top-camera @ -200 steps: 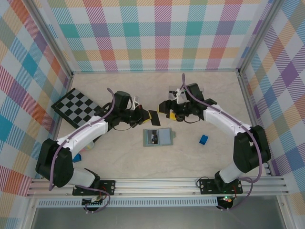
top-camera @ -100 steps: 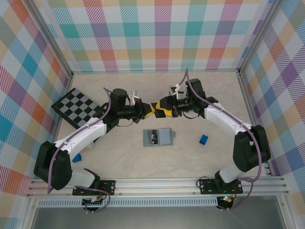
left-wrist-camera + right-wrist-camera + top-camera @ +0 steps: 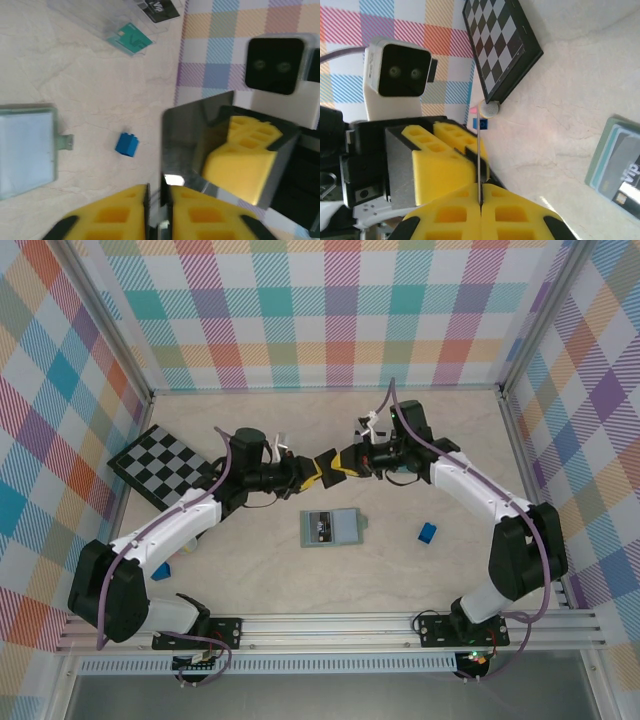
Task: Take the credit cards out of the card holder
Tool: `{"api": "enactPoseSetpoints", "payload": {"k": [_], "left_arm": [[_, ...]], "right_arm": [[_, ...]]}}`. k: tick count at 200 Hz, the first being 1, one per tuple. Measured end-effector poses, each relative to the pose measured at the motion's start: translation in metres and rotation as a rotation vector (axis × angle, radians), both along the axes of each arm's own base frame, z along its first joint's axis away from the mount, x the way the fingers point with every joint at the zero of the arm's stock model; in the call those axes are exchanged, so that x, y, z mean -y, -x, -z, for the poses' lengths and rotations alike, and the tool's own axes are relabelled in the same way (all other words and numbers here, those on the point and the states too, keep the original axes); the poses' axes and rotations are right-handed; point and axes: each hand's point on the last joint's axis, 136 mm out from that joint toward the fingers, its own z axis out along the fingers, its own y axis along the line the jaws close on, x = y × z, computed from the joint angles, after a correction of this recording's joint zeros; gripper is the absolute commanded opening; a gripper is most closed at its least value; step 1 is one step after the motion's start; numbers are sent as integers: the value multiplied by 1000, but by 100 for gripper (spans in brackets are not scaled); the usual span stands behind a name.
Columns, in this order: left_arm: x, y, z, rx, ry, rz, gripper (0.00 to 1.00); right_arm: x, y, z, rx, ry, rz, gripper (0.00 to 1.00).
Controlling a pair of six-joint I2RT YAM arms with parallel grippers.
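Observation:
A dark credit card (image 3: 325, 461) hangs in the air between the two grippers, above the middle of the table. My right gripper (image 3: 336, 466) is shut on it; in the right wrist view the card (image 3: 479, 150) stands edge-on, pinched between the yellow pads (image 3: 480, 197). My left gripper (image 3: 316, 473) holds its jaws slightly apart around the card's other end (image 3: 197, 135), with a thin gap (image 3: 159, 189) showing beside it. The grey-green card holder (image 3: 345, 528) lies open on the table below, with cards (image 3: 622, 177) still in it.
A clear tray (image 3: 100, 17) holds a teal card (image 3: 131, 39) and a dark card (image 3: 160, 10). A small blue block (image 3: 427, 532) lies right of the holder. A checkerboard (image 3: 160, 462) sits at the left. Checked walls enclose the table.
The two grippers have come together above the table. My right gripper has closed on the dark card, and my left gripper's jaws have parted a little.

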Motion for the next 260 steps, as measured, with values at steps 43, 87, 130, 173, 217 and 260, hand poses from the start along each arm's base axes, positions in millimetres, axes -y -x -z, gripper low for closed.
{"api": "enactPoseSetpoints", "payload": {"k": [43,87,130,173,217,260], "left_arm": [[-23,-4,12,-19,-193,-74,93],[-48,-10,30,-1,-353,-151,100],[-64,-16,43,34,-471,-174,100],[-70,-19,65,24,-555,-126,100],[-60,-25,80,19,-582,-31,100],[-40,-26,99,-26,-532,67,100]], "right_arm": [[15,-18,6,182,175,43,0],[53,-41,8,429,408,98,0],[96,-79,-7,679,622,123,0],[155,-119,15,793,813,56,0],[194,-143,32,859,920,-148,0],[200,-150,23,970,896,-398,0]]}}
